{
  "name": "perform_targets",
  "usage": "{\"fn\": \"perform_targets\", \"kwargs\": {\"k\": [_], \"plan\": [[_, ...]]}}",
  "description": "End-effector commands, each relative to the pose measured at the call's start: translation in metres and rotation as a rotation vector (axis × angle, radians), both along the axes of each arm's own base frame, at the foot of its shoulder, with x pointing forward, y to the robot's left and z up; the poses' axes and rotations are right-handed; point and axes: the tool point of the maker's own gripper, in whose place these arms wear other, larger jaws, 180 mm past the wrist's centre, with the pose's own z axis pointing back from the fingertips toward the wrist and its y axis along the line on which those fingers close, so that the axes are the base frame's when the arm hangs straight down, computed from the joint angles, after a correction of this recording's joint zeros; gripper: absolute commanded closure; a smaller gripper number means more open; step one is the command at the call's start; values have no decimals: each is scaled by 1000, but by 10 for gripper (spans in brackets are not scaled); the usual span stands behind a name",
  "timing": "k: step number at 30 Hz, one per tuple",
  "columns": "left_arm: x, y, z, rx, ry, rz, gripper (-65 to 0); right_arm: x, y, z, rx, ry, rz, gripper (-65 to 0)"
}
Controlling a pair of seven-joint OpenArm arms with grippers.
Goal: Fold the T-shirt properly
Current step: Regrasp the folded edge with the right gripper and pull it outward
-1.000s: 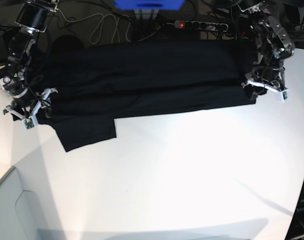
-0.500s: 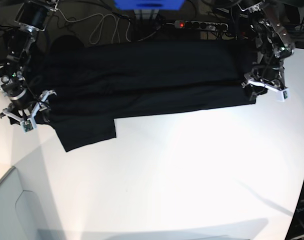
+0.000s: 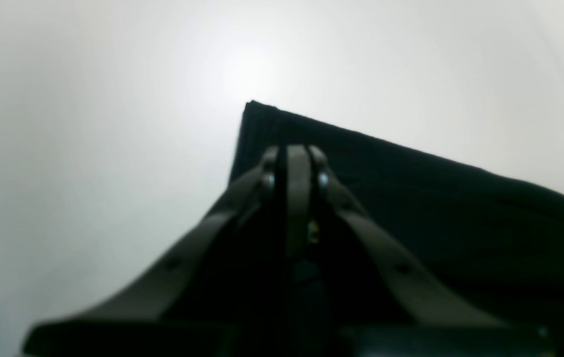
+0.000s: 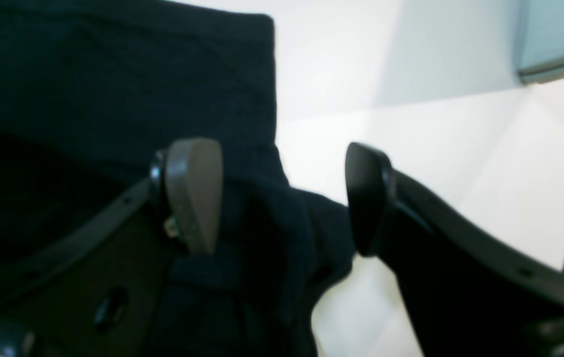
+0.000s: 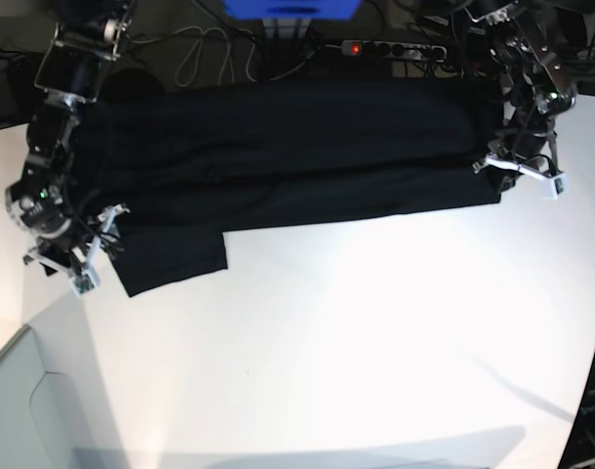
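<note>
The black T-shirt (image 5: pixel 277 147) lies plain side up in a long band across the back of the white table (image 5: pixel 375 342). One sleeve (image 5: pixel 175 259) sticks out toward the front at the left. My right gripper (image 5: pixel 77 262) is open at the shirt's left edge; in the right wrist view (image 4: pixel 282 198) a bunched fold of the shirt (image 4: pixel 113 89) lies between its spread fingers (image 4: pixel 192 193). My left gripper (image 5: pixel 517 176) is at the shirt's right edge; in the left wrist view (image 3: pixel 294 163) it is shut over the shirt's corner (image 3: pixel 410 198). No print shows.
A power strip (image 5: pixel 395 49) with a red light, loose cables (image 5: pixel 199 54) and a blue object (image 5: pixel 289 8) lie behind the shirt. A grey panel (image 5: pixel 23 391) borders the table's front left corner.
My right gripper has moved toward the front along the shirt's left edge, closer to the sleeve. The left gripper and the shirt have stayed put.
</note>
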Motion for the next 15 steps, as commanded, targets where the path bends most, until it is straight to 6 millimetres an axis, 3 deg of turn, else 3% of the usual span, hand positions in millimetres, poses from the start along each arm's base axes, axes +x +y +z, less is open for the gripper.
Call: {"fn": "perform_targets", "kwargs": {"k": [1, 6, 15], "plan": [[8, 4, 14, 19, -51, -1, 0, 13, -4, 11, -2, -29, 13, -379], [8, 4, 14, 19, -49, -1, 0, 30, -5, -11, 69, 41, -18, -379], [7, 4, 14, 19, -48, -1, 0, 31, 0, -47, 158, 157, -44, -373]]}}
